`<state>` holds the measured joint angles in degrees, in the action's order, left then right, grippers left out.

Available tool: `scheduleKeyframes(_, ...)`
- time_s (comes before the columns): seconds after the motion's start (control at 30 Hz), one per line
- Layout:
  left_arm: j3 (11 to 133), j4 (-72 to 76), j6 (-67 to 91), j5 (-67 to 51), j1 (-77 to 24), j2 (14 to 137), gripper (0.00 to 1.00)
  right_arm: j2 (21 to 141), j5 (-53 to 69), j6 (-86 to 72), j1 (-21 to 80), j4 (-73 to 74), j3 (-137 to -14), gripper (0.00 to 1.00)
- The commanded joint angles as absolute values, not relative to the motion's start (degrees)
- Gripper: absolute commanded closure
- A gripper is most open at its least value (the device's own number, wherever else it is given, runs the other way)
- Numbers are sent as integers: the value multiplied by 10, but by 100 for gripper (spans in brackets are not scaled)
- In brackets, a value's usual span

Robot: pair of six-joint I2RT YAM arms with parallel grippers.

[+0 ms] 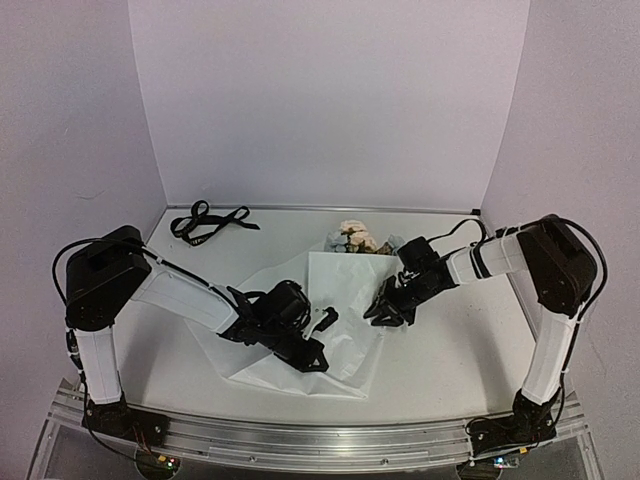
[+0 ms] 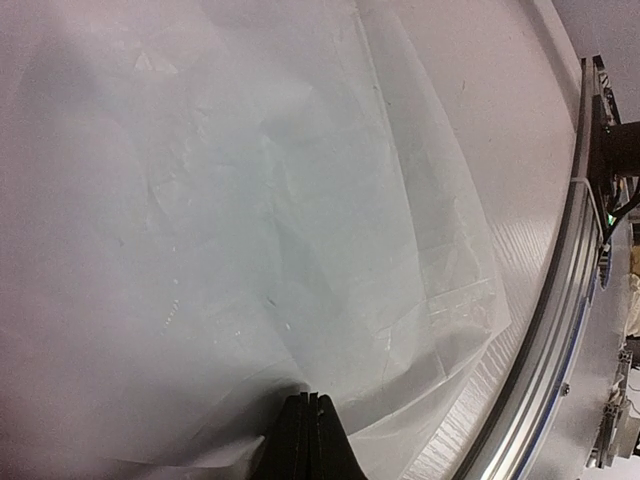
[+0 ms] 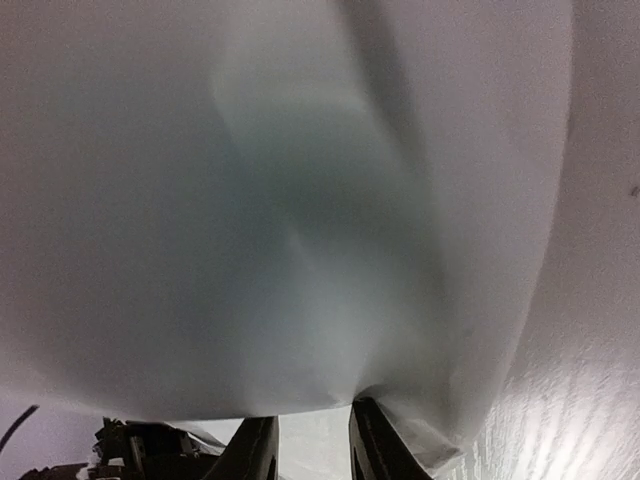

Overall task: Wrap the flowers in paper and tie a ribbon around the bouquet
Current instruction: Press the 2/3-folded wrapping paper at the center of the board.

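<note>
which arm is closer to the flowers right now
Right. The right arm has its wrist just to the right of the flowers; the left arm sits lower left, reaching over the paper.

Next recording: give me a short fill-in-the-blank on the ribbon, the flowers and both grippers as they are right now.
1. The ribbon lies apart from the paper, off to its far ____ side.
2. The flowers show at the paper's ____ edge, away from the arm bases.
3. The left gripper has its jaws ____ at the paper.
4. The right gripper has its jaws ____.

Missing words: left; far; shut; open.
</note>
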<state>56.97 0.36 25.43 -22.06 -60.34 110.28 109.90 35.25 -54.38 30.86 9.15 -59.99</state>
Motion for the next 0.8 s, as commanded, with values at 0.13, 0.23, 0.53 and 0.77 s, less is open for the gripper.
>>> scheduleKeyframes(0.13, 572, -46, 237, -186, -602, 1115, 100, 1138, 363, -565, 246, 93, -676, 73)
scheduleKeyframes(0.23, 572, -47, 234, -185, -601, 1115, 100, 1153, 364, -564, 230, 102, -701, 73)
scheduleKeyframes(0.53, 583, -44, 239, -183, -600, 1080, 95, 1045, 363, -516, 243, 176, -675, 67)
scheduleKeyframes(0.77, 588, -39, 260, -165, -600, 998, 82, 938, 335, -494, 333, 215, -603, 69)
